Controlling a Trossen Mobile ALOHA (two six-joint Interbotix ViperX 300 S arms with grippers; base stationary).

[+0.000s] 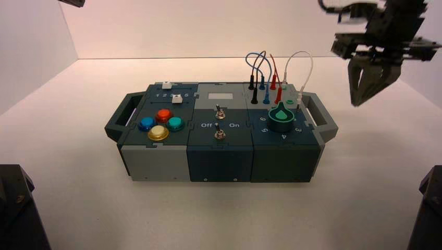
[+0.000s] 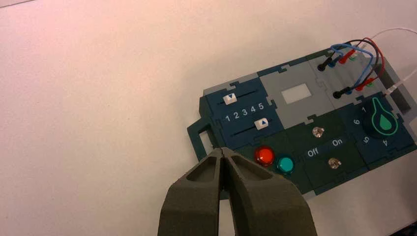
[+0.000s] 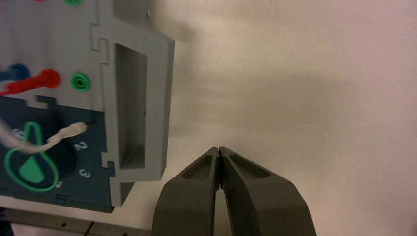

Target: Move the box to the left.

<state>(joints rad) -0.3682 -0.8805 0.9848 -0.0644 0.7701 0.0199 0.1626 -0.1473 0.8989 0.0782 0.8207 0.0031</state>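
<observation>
The box (image 1: 219, 133) sits mid-table (image 1: 365, 177), its front face nearest, its grey handle (image 1: 318, 112) on the robot's right. Beyond that handle hangs the right gripper (image 1: 359, 99), fingers pressed together, clenched on nothing, clear of the box. The left gripper (image 2: 223, 153), likewise clenched and empty, hovers near the box's left handle (image 2: 202, 140).

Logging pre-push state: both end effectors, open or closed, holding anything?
Left end effector: closed, empty, in the air to the left of the box.
Right end effector: closed, empty, beside the box's right handle.
</observation>
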